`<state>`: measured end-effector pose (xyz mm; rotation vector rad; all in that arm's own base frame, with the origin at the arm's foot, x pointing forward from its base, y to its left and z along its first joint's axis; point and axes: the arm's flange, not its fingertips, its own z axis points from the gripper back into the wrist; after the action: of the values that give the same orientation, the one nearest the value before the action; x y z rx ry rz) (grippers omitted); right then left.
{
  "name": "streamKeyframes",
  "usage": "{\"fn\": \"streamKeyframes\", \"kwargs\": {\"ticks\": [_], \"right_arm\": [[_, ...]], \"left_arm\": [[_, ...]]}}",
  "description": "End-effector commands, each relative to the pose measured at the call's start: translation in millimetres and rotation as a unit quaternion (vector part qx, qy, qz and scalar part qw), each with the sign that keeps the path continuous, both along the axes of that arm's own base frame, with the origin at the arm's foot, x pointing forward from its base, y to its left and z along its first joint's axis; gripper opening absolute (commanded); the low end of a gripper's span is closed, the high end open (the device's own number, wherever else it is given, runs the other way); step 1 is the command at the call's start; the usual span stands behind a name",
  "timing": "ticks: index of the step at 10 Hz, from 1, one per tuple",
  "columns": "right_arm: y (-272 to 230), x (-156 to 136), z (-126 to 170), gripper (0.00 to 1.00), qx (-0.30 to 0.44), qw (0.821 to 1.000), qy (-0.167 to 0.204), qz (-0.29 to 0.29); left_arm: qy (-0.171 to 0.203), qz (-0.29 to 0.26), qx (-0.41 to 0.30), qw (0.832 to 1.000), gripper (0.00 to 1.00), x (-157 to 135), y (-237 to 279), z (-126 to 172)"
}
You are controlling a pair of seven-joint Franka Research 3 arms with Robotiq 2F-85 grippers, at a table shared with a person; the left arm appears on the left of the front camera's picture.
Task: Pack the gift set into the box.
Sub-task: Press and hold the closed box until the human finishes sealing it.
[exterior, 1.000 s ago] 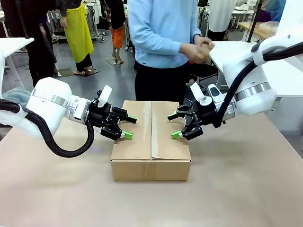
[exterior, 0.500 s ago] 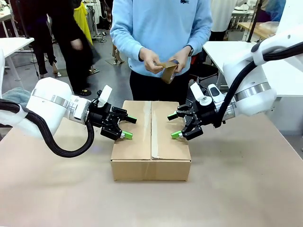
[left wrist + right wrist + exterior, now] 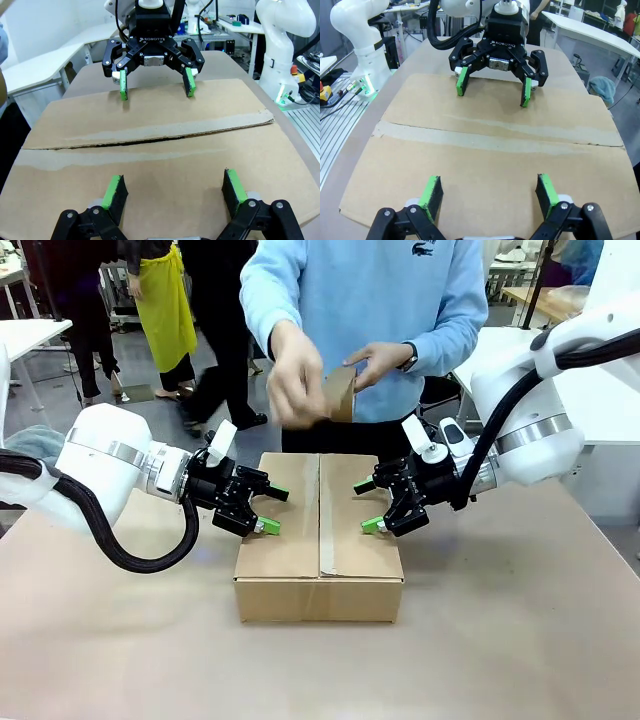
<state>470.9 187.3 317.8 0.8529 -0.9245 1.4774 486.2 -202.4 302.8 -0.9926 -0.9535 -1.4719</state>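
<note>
The brown cardboard box (image 3: 318, 540) stands mid-table with its top flaps folded down, a thin seam (image 3: 150, 140) showing between them. The gift set is hidden. My left gripper (image 3: 272, 510) is open over the box's left flap, fingertips low against the cardboard. My right gripper (image 3: 366, 506) is open over the right flap in the same way. In the left wrist view my own green pads (image 3: 115, 192) spread over the box (image 3: 150, 165), with the right gripper (image 3: 156, 82) opposite. In the right wrist view the left gripper (image 3: 492, 87) faces me across the box (image 3: 490, 150).
A person in a light blue top stands at the far side, holding a brown tape roll (image 3: 340, 392) in both hands above the box's far edge. White tables stand to the left and right, and other people walk behind.
The person has leaned in over the box and taken up a brown tape roll in both hands. Neither gripper has moved, and the box stays where it was.
</note>
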Motion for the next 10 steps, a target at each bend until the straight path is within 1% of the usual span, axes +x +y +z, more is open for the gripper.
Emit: {"fn": "streamKeyframes", "kwargs": {"ticks": [1, 10], "right_arm": [[-1.8, -1.7, -2.4, 1.00, -0.003, 1.000, -0.012, 0.003], [-1.8, -1.7, -2.4, 1.00, -0.003, 1.000, -0.012, 0.003]], "left_arm": [[-0.003, -0.003, 0.001, 1.000, 1.00, -2.3, -0.3, -1.2], [-0.003, -0.003, 0.001, 1.000, 1.00, -2.3, -0.3, -1.2]]}}
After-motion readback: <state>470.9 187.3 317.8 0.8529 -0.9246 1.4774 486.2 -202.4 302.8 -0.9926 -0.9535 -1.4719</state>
